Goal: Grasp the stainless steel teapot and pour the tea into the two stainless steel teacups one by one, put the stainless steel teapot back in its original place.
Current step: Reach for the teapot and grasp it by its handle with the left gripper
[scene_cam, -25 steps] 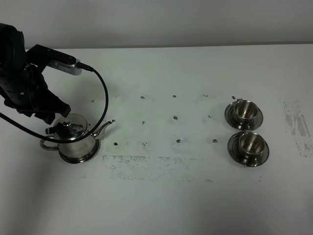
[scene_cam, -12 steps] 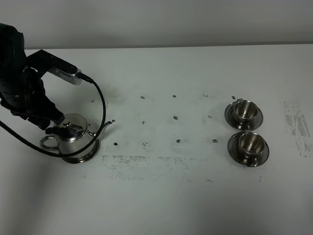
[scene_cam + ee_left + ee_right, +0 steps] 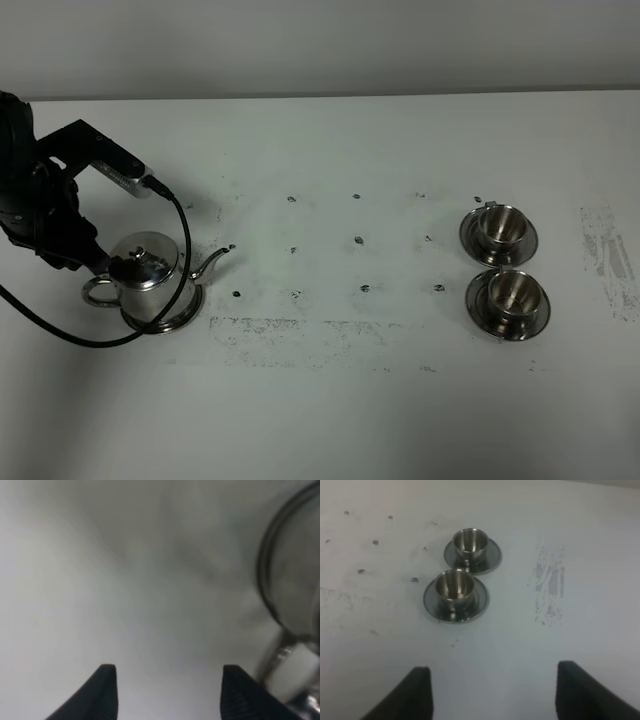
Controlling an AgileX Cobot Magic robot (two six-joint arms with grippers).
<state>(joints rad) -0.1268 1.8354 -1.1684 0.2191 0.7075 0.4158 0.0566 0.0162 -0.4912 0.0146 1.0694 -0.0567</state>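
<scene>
**Teapot just outside the spread left end effector**

From above, the teapot stands upright at 9 o'clock on the surface. Its spout points toward 3 o'clock and its loop handle toward 9. The left arm sits at the teapot's 10 o'clock, close by the lid. In the wrist view the left end effector is spread, with only bare surface between its fingers. The blurred teapot lies just outside one finger, and I cannot tell whether they touch. Two cups on saucers sit at 3 o'clock, well apart from the teapot. The right end effector is spread and holds nothing.
</scene>
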